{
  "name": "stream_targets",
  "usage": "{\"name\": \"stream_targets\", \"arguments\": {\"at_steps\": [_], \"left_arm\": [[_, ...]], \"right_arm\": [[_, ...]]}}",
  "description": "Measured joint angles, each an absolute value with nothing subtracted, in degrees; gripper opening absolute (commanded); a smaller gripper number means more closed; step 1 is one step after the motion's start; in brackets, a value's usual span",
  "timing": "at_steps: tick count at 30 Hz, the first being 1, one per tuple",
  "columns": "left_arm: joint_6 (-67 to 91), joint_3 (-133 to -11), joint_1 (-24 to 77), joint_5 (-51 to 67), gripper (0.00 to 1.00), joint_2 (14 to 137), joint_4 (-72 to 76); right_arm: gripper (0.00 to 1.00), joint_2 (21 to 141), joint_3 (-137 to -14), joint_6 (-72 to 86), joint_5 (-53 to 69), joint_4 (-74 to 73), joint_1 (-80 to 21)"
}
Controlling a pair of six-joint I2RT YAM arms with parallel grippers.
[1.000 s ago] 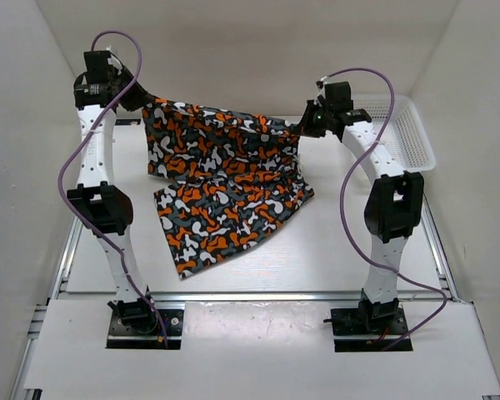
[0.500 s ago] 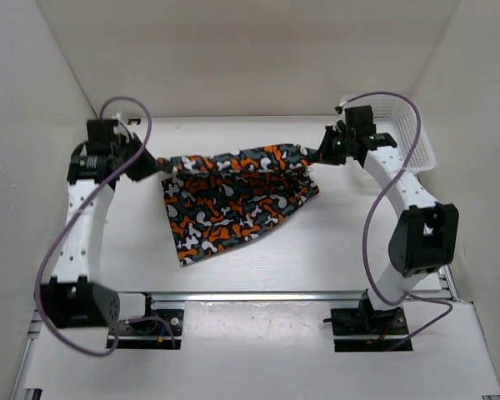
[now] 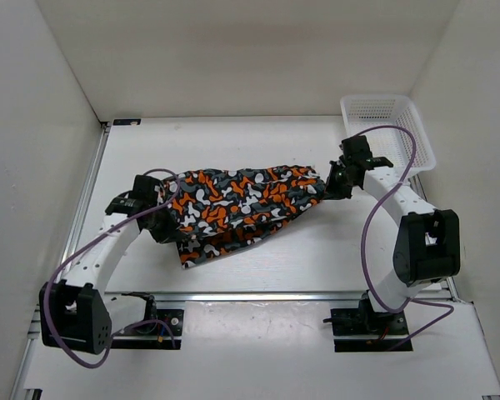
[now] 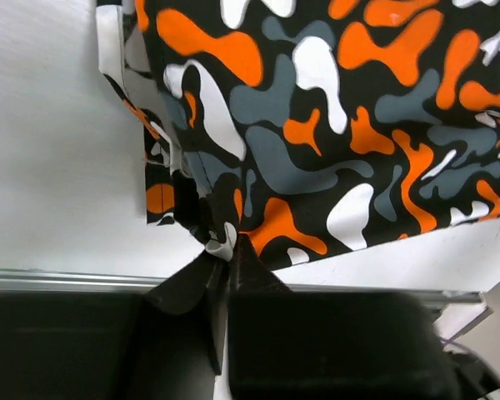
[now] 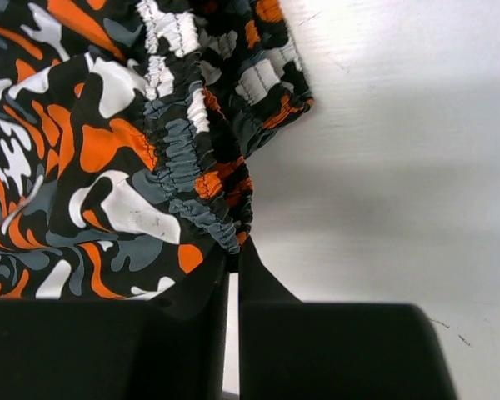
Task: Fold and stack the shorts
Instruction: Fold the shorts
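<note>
Both arms have dropped low and drawn toward the near side since half a second ago, and the shorts, which then hung stretched in a taut band between them, now lie partly on the worktop with the carried edge still held above the lower part of the cloth. A second ago that edge was held higher and farther back, with far more of the fabric spread out below it

The shorts sit across the middle of the worktop as a long folded shape running from left to right, wider at the left and narrowing toward the right. A strip of the under layer shows along the near left side, past the edge of the top layer

The left pincer is closed on the left end of the cloth. The left wrist view shows its two black fingers pressed together on a corner where a hem meets a seam, the printed fabric spreading away from the tips over the white surface

The right pincer is clamped on the right end. Its own camera shows the fingers nipped onto the gathered elastic waistband, which bunches in ridges just above the tips, with bare worktop to the right of it

A white basket stands in the far right corner, apart from the shorts and just beyond the right wrist. Purple cables loop along both arms
</note>
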State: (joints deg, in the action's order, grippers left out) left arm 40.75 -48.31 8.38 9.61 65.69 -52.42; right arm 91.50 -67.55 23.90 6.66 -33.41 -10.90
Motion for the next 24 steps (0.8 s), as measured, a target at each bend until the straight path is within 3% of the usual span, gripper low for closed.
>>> {"name": "stream_targets", "arguments": {"at_steps": [1, 2, 4, 5, 7, 8, 13, 17, 24], "left_arm": [[41.17, -48.31, 8.71, 9.32, 0.26, 66.39, -52.01], [41.45, -48.31, 8.84, 9.08, 0.41, 67.24, -51.83], [41.89, -48.31, 8.93, 8.51, 0.64, 69.38, -51.90], [41.78, -48.29, 8.99, 8.47, 0.70, 70.41, -51.88], [42.41, -48.12, 9.37, 8.54, 0.84, 72.20, -51.90], [42.76, -47.99, 9.98, 8.67, 0.85, 72.71, -51.94], [45.04, -46.65, 12.29, 8.78, 0.86, 72.20, -52.03], [47.44, -44.84, 13.30, 8.45, 0.93, 72.20, -51.83], [51.70, -42.26, 18.06, 7.22, 0.88, 76.82, -50.02]], "right_arm": [[0.10, 91.57, -67.55, 24.05, 6.24, -33.28, -10.90], [0.26, 91.59, -67.55, 24.23, 5.78, -33.12, -10.87], [0.48, 91.59, -67.55, 24.51, 4.78, -32.97, -10.81], [0.60, 91.59, -67.55, 24.84, 4.47, -32.86, -10.70], [0.67, 91.59, -67.55, 24.82, 4.03, -32.62, -10.48], [0.72, 91.59, -67.55, 24.86, 4.01, -32.49, -10.46], [0.74, 91.61, -67.53, 25.12, 4.14, -31.86, -10.24], [0.75, 91.31, -66.63, 25.23, 4.49, -30.83, -10.31], [0.75, 87.13, -62.50, 25.32, 5.37, -30.61, -10.48]]}}
